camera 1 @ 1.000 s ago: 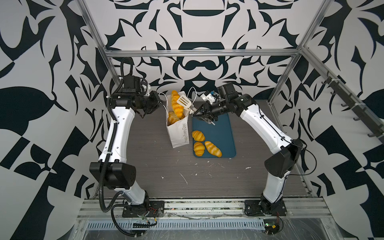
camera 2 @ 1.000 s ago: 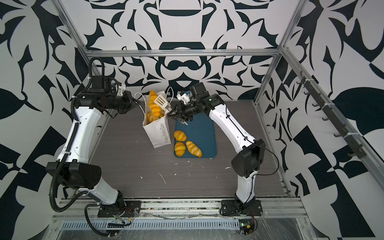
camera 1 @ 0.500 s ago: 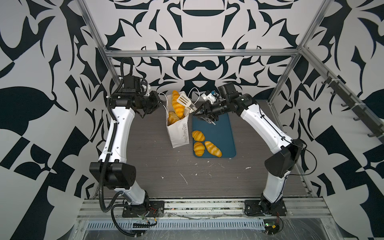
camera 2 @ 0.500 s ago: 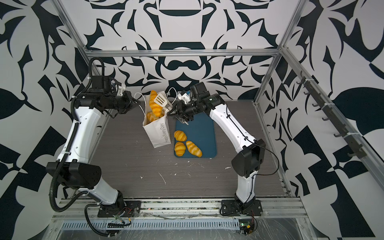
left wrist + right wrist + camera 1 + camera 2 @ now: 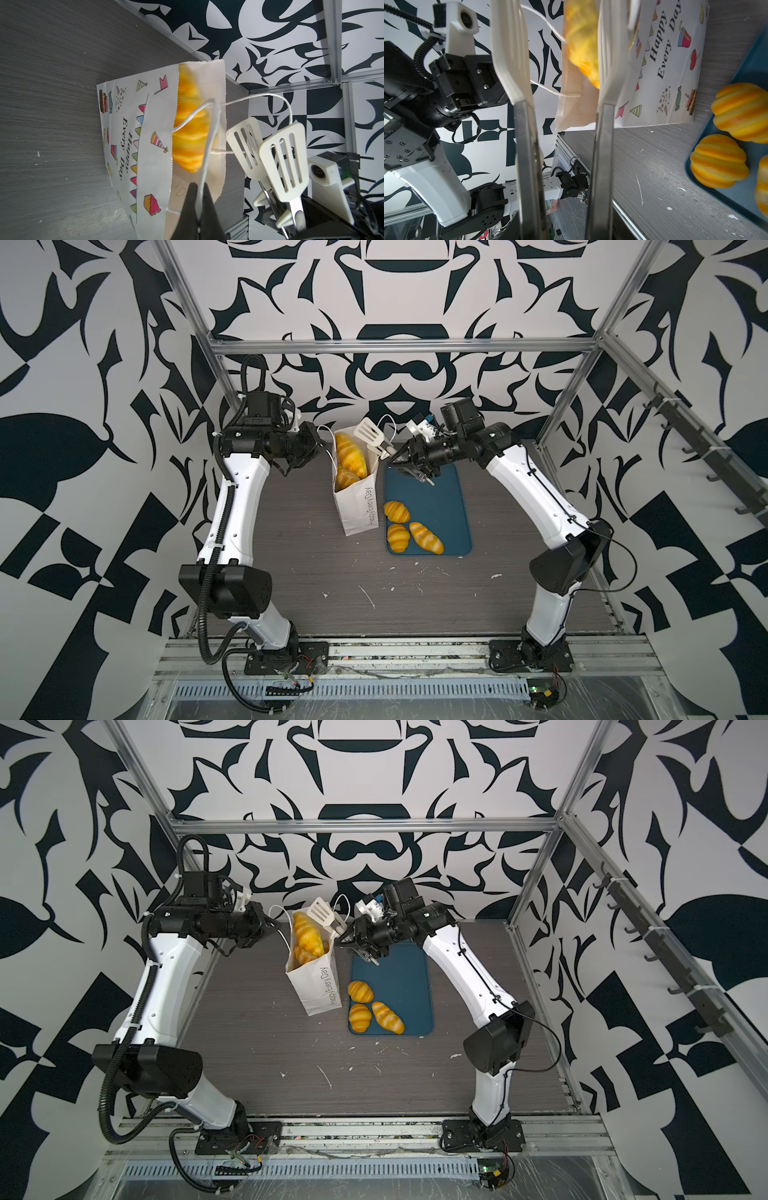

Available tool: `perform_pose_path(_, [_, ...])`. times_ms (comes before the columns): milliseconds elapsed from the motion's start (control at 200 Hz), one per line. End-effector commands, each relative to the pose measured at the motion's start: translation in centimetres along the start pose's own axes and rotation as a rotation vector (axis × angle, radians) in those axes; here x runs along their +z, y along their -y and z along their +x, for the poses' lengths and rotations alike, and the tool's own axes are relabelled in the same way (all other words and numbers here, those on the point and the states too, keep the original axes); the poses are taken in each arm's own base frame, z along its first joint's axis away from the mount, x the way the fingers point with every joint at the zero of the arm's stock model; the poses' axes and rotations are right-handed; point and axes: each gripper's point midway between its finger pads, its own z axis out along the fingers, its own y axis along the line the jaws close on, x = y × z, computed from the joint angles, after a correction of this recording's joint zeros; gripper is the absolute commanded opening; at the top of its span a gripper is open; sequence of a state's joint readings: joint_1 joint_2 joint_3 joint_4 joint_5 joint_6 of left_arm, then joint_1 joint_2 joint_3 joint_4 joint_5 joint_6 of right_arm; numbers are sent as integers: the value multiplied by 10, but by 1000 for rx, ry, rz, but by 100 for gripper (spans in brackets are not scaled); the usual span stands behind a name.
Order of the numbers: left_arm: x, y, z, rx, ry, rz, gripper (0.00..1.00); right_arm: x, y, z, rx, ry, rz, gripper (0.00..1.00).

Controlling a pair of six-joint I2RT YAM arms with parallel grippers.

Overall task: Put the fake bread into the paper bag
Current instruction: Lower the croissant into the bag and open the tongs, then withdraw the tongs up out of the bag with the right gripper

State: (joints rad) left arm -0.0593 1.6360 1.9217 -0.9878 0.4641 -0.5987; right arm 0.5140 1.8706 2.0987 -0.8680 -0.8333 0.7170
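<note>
While the left tool (image 5: 197, 188) pinches the thin cord handle (image 5: 204, 164) of the paper bag (image 5: 359, 506), I can see its tips closed tight on the cord, which runs taut up to the bag's rim. My right tool (image 5: 409, 458) grips a pair of white slotted tongs (image 5: 370, 435). Their blades stand apart with nothing between them, just beside the bag's right rim, near the upper middle of both top views. Fake bread (image 5: 351, 452) shows in the bag's open mouth: one long striped piece on top and at least one more beneath it. More fake bread, three pieces, lies on the blue tray (image 5: 440, 497) just right of the bag. One piece is nearest the bag's side and two touch each other by the tray's lower edge. Bag and tray both rest on the grey desk (image 5: 311, 572), the bag standing with "Happy Every Day" lettering on the side toward the tray
</note>
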Motion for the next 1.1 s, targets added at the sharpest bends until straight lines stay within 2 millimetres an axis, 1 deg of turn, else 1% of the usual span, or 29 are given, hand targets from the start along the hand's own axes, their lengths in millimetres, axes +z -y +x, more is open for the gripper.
perform_pose_path(0, [-8, 4, 0, 6, 9, 10, 0, -15, -26, -4, -94, 35, -51, 48])
perform_pose_path(140, [-8, 5, 1, 8, 8, 11, 0, -18, -30, -4, -109, 42, -56, 46])
perform_pose_path(280, [-8, 3, 2, 6, 7, 6, 0, -28, -38, -5, -138, 51, -52, 44])
perform_pose_path(505, [-8, 4, 2, 8, 8, 7, 0, -53, -48, -10, -172, 90, -42, 41])
perform_pose_path(660, [-10, 4, 2, 10, 11, 6, 0, -78, -50, -17, -184, 135, -29, 41])
perform_pose_path(780, [-15, 3, 1, 22, 20, -16, 0, -98, -41, -22, -173, 172, -1, 41])
perform_pose_path(870, [-21, -1, -2, 34, 45, -53, 0, -108, -28, -23, -153, 188, 30, 40])
perform_pose_path(985, [-27, -7, -5, 31, 72, -85, 0, -111, -9, -20, -115, 188, 73, 40])
perform_pose_path(1095, [-28, -11, -5, 26, 82, -101, 0, -106, 9, -14, -84, 171, 116, 40])
